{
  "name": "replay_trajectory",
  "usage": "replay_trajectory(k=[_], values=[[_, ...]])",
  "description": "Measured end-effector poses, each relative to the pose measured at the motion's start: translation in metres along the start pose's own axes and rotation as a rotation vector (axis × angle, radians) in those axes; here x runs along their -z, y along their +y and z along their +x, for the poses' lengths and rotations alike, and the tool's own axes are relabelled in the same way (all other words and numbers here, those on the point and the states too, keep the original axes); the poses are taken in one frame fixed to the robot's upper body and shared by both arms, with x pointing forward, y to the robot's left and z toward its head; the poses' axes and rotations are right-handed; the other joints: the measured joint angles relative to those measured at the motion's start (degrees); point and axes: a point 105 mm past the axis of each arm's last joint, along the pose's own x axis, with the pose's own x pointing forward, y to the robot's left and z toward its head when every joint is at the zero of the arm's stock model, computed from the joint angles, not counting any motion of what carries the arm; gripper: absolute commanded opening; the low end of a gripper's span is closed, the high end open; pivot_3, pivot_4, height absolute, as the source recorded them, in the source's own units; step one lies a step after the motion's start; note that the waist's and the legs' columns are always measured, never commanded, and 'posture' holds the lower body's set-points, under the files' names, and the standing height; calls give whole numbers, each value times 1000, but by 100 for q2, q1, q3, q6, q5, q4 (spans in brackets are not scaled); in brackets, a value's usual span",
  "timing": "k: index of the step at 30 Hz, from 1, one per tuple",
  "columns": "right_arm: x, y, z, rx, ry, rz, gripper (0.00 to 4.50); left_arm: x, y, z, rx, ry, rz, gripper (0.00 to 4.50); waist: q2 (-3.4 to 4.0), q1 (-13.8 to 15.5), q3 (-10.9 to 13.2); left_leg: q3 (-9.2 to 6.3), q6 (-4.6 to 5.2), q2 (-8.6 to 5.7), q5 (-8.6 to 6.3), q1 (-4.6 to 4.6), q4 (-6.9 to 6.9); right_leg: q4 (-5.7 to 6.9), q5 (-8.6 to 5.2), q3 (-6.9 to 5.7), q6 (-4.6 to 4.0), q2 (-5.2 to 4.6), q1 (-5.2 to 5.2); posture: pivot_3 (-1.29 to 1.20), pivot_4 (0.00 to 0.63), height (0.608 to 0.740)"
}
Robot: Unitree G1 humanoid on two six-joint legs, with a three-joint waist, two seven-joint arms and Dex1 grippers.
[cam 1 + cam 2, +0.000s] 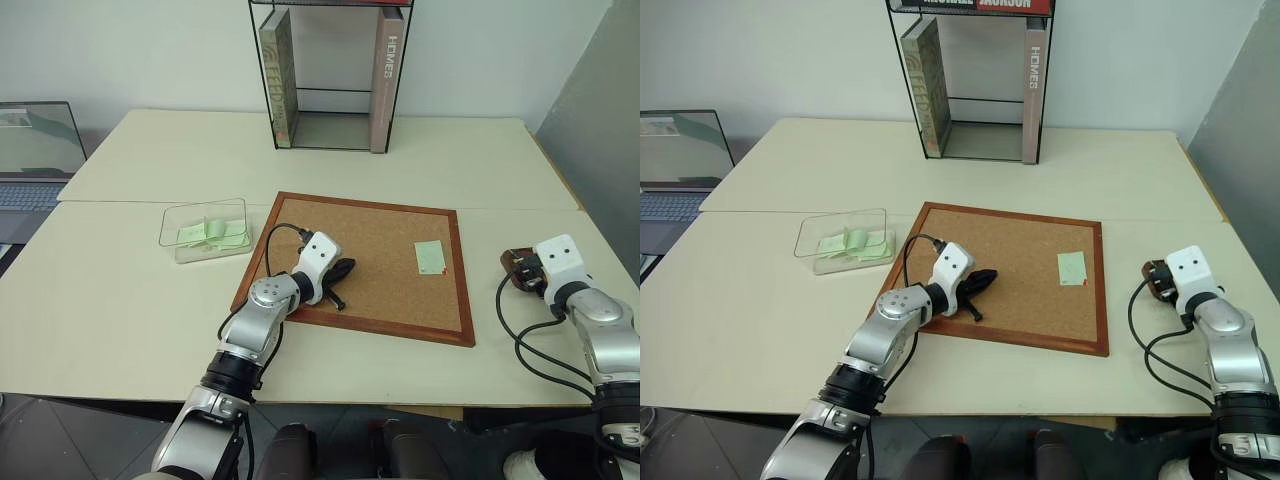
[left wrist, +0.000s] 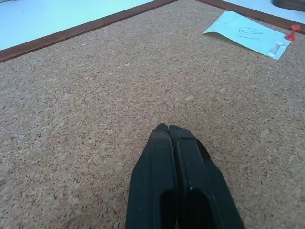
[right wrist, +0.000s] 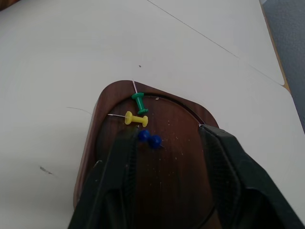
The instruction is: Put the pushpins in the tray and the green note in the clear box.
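Pale cream surface [image 1: 120, 300] with a wood-framed corkboard [image 1: 390, 215] in the middle and a black wire shelf [image 1: 330, 75] holding books at the back, laptop [image 1: 35, 160] off to the robot's left. From the head view, the left pincer [image 1: 343, 272] rests pinched shut on the bare cork, probably just parked out of the way. The green note [image 1: 431, 257] lies on the board's right side, and the clear box [image 1: 205, 230] sits left of the board with curled green slips already inside. The left wrist view shows a red pushpin [image 2: 292, 33] and a white pushpin [image 2: 276, 47] at the note's edge, so I'd guess those need pulling first. In the right wrist view the right pincer [image 3: 167, 138] hangs spread apart over the dark brown tray [image 3: 102, 102], gripping nothing, with green [image 3: 139, 102], yellow [image 3: 134, 118] and blue [image 3: 149, 138] pushpins lying in it, looks like a drop-off spot.
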Motion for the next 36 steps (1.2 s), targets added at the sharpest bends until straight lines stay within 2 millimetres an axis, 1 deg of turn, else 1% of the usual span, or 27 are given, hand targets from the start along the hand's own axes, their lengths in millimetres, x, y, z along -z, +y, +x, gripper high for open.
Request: replay_trajectory(k=[1,8,11,16,18,20,22,25,28,32,36], values=[[0,-1,0,10,0,-2,3069,0,0,0,0,0,1,0,0,0,0,0,0,0,0,0,0,0,0,0,0,0,0,0,150,740],[-5,-4,-3,24,-8,53,3069,0,-1,0,3,-1,3,0,1,6,0,-1,0,0,0,-1,0,-1,0,-1,0,0,0,0,150,740],[-8,-9,-6,43,-6,70,3069,-1,-1,1,6,-2,4,0,1,13,0,0,0,0,0,-3,0,-4,0,-1,1,0,0,0,150,740],[-9,-18,-13,71,4,154,3069,-1,-2,1,9,-3,6,0,1,18,0,-2,0,0,0,-4,-1,-7,0,-2,1,0,0,0,150,740],[-15,-19,-17,71,-32,215,3069,-1,-2,1,9,-3,6,0,1,19,0,-4,0,1,0,-4,-1,-7,0,-3,1,0,0,0,150,740],[-26,-7,-22,19,-103,264,3069,-1,-1,1,9,-3,6,0,1,18,0,-6,0,1,0,-4,-3,-7,-1,-5,1,1,0,0,150,740],[-32,11,-28,-62,-147,285,3069,-1,-2,1,10,-3,6,0,1,20,-1,-6,0,1,0,-5,-3,-8,-1,-5,1,1,0,0,150,740],[-40,48,-35,-187,-211,279,3069,-1,-1,1,11,-2,7,0,1,13,0,-5,0,1,0,-5,-2,-9,0,-4,3,0,0,0,150,740],[-45,76,-36,-261,-246,277,3069,-1,-2,1,11,-2,6,0,1,11,0,-4,0,1,0,-5,-2,-9,1,-4,5,0,0,0,150,740],[-46,89,-35,-288,-247,299,3069,-1,-2,1,12,-1,6,0,1,14,0,-6,0,1,0,-5,-1,-9,1,-5,5,0,0,0,150,740],[-43,101,-32,-318,-232,298,3069,0,-1,0,11,1,8,0,1,13,-1,-6,0,1,0,-4,-2,-9,1,-5,5,0,0,0,150,740]])
